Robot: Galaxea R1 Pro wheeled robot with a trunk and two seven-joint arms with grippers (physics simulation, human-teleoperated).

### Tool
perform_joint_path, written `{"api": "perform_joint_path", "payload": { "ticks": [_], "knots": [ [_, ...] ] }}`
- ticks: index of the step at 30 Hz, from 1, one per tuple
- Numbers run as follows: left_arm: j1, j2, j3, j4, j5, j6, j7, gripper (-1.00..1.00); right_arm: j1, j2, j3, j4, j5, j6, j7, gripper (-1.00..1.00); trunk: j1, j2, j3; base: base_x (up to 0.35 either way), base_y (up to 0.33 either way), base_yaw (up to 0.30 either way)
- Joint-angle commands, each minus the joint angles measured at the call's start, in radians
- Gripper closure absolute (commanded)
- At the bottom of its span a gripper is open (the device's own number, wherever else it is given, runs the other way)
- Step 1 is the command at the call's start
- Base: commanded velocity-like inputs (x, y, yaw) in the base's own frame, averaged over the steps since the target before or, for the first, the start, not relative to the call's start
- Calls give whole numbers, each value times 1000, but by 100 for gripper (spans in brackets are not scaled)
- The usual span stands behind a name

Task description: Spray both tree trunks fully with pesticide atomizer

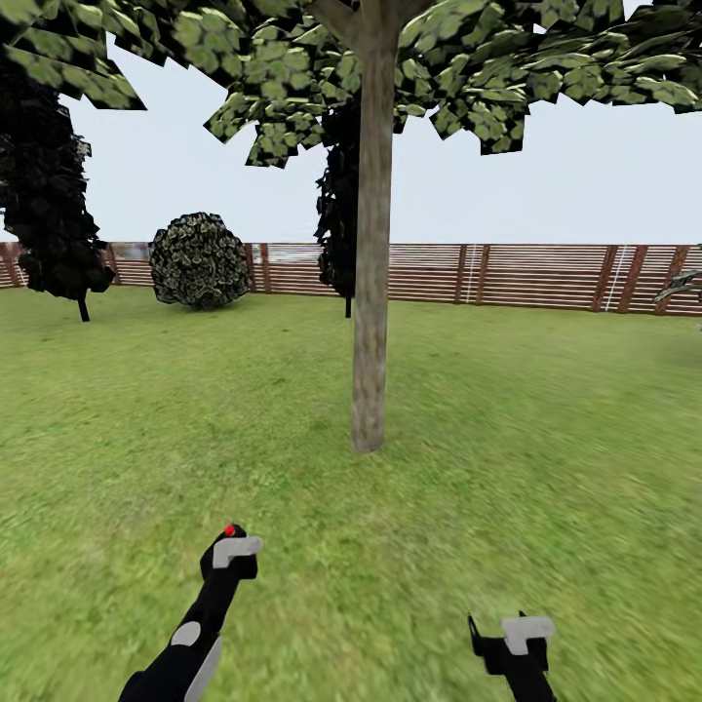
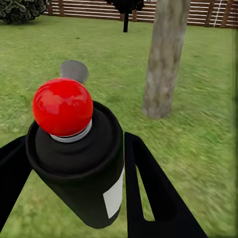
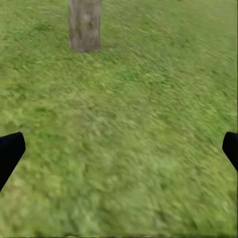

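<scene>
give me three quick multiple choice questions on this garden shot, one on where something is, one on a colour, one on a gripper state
1. Where is the spray bottle?
A. lying on the grass
B. in the left gripper
C. in the right gripper

2. What colour is the ball on top of the bottle?
A. red
B. blue
C. yellow

3. How is the right gripper?
A. shut on a bottle
B. shut on a twig
C. open, holding nothing

Answers:
1 B: black fingers flank the bottle in the left wrist view.
2 A: the ball is bright red.
3 C: its fingertips sit wide apart over bare grass.
</scene>
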State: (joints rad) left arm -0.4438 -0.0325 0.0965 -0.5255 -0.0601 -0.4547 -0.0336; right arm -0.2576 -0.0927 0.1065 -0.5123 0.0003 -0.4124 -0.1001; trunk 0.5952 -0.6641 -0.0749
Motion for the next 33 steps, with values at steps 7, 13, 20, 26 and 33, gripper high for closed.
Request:
{"api": "perform_joint_path", "payload": {
  "ticks": [7,13,20,26,33],
  "knots": [
    [-1,0,4,0,-9,12,-188,100,-138,-95,8,42,-3,194,355,-100,0,-2,-2,0,0,0],
    [-1,7,3,-60,-13,262,-408,100,-243,-135,8,84,-3,259,610,-100,0,-2,-2,0,0,0],
    [-1,59,2,-162,-19,351,-772,100,-344,-161,7,90,-8,398,845,-100,0,-2,-2,0,0,0],
    [-1,84,2,-273,-60,449,-1032,100,-431,-191,-3,89,-12,517,1034,-100,0,-2,-2,0,0,0],
    [-1,77,-8,-394,-82,647,-1163,100,-550,-193,-41,88,-24,683,1227,-100,0,-2,-2,0,0,0]
  ]
}}
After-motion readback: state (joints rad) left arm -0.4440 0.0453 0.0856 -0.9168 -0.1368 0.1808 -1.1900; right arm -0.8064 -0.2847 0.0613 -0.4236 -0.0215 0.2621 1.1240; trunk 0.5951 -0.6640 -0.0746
